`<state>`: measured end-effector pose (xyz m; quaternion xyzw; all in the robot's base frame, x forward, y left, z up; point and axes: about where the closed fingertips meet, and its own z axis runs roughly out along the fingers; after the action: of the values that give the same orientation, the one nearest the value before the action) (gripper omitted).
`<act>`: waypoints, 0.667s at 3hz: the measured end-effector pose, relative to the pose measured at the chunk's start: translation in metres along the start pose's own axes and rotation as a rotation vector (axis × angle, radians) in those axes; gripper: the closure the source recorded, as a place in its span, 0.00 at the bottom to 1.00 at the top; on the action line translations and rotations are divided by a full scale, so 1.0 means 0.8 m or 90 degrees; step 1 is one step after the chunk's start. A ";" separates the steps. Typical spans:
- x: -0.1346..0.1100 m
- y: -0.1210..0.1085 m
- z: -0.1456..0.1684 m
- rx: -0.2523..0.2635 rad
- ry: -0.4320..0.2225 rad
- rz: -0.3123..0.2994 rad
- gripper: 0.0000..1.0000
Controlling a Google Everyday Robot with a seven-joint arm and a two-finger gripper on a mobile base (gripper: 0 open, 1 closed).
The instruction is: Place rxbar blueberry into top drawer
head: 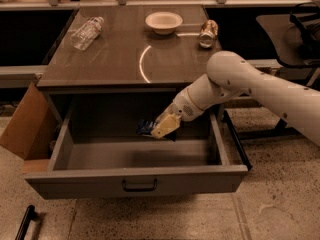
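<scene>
A dark brown desk (115, 59) stands on a pale speckled stone floor (280, 214) in dim, warm light, a bright curved glare (142, 64) lying across its top. Behind it run black recesses under a pale rail (20, 71), with a second dark table (285, 26) at the right. A brown cardboard flap (25, 129) leans at the desk's left side and a black bar (25, 221) lies on the floor below it, while the pincer (159, 131) hangs just under the desk's front edge

A lab-like workroom: speckled floor (280, 209), metal-framed benches (280, 26), jaws in the open drawer (75, 184).
</scene>
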<state>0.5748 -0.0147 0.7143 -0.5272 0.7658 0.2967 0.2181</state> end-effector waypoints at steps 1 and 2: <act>0.005 -0.011 0.031 -0.021 -0.006 -0.005 1.00; -0.001 -0.021 0.072 -0.054 -0.012 -0.021 1.00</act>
<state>0.5924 0.0209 0.6688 -0.5458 0.7416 0.3301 0.2076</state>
